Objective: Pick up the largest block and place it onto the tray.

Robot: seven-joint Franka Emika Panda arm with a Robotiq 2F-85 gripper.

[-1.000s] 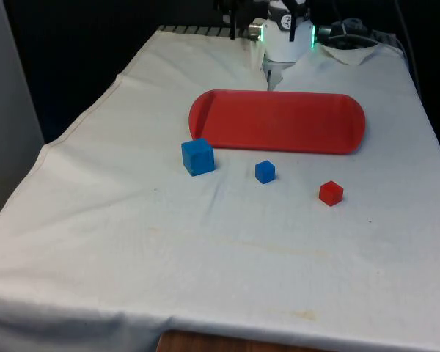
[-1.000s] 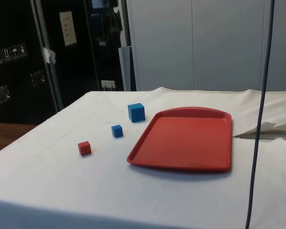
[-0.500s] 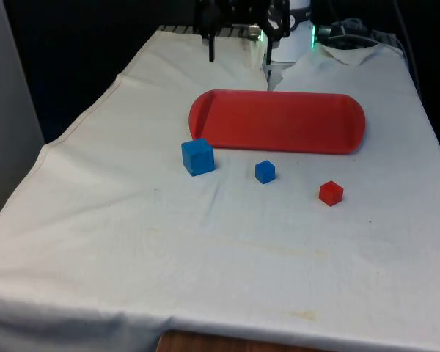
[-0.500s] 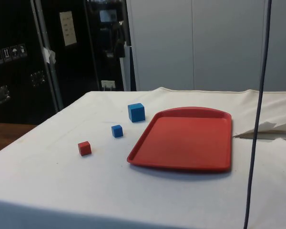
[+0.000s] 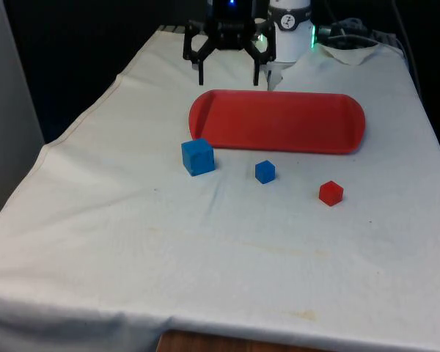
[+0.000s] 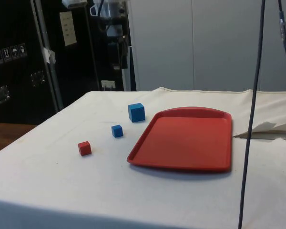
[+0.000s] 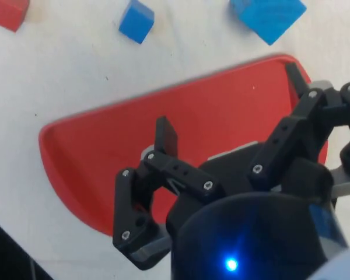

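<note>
The tool [image 5: 228, 76] is held spread wide above the red tray's [image 5: 308, 125] far edge. The large blue block [image 5: 197, 156] is seen flat on the surface, just before the tray's corner, turned slightly askew to the tray's long side.

Even, bright room light; soft shadows only.

You get flat overhead light on the white cloth [image 5: 132, 220], with no glare. The tray [image 6: 190, 138] ahead of the gripper [image 5: 229, 70] casts a thin dark shadow along its near rim. Behind the gripper the background goes black. Close to your wrist camera, the gripper body looks soft.
</note>
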